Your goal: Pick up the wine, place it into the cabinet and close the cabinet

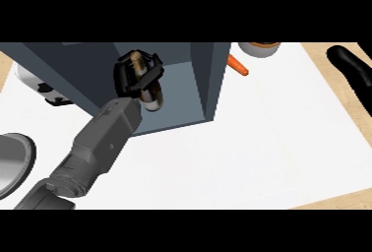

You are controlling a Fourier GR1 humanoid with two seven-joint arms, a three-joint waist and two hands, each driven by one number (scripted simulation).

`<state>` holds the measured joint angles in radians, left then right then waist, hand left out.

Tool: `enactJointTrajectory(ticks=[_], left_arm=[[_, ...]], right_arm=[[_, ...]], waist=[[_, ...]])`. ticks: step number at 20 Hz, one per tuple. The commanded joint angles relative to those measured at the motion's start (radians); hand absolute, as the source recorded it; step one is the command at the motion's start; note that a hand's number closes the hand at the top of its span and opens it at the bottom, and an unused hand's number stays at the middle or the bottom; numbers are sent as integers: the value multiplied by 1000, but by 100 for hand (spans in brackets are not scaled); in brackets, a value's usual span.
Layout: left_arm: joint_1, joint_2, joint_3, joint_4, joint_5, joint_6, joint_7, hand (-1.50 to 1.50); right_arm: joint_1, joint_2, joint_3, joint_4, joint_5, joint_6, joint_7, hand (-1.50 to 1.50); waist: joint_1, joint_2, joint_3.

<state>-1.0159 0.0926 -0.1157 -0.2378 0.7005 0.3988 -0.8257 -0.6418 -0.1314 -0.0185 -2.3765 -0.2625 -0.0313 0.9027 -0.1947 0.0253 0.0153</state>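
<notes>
One wine bottle (150, 98), clasped in the left robot hand (137, 74), fingers curled round the body between the tan neck and the pale base. Sits tilted inside the open front of the cabinet (205, 83), above its light-blue floor; whether touching that floor, cannot tell.

Handling, as judged: presumably glass, so stiff, smooth, fairly heavy and breakable against the cabinet walls. Best taken round the widest part of the body, near the centre of weight, as shown. Narrow neck a poorer hold, likely to let the bottle swing. Calls for a gentle, upright set-down before release, since a tilted bottle may roll or topple.

Containers:
- Cabinet: dark blue-grey box standing on the white counter (254, 147), holding only the bottle and the hand as far as visible. Door not clearly told apart from the dark panel at the view's left, so still to be shut.
- Pale cup (262, 49) at the top edge, contents not visible.
- Grey round dish (15, 162) at the left edge, nothing seen in it.

Also present: orange carrot (238, 65) just beside the cabinet's right wall, and a black-and-white object (49, 92) partly hidden behind the left panel, unidentifiable.

Right robot hand (350, 64) at the upper right edge, fingers straight, resting, well apart from the cabinet
</notes>
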Motion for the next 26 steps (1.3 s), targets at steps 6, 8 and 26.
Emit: enactJointTrajectory(ticks=[6, 8, 26], left_arm=[[23, -88, -22, 71, 52, 58, 72, 150], [7, -88, -13, 72, 63, 66, 82, 150], [-142, -86, -5, 155, 70, 112, 219, 150]], right_arm=[[17, 4, -14, -13, -21, 0, 2, -150], [12, -9, -34, -13, -42, 13, -1, -150], [64, -28, -64, -12, -36, 48, -31, -150]], waist=[[-8, 23, -18], [-6, 26, -17], [35, 34, -17]])
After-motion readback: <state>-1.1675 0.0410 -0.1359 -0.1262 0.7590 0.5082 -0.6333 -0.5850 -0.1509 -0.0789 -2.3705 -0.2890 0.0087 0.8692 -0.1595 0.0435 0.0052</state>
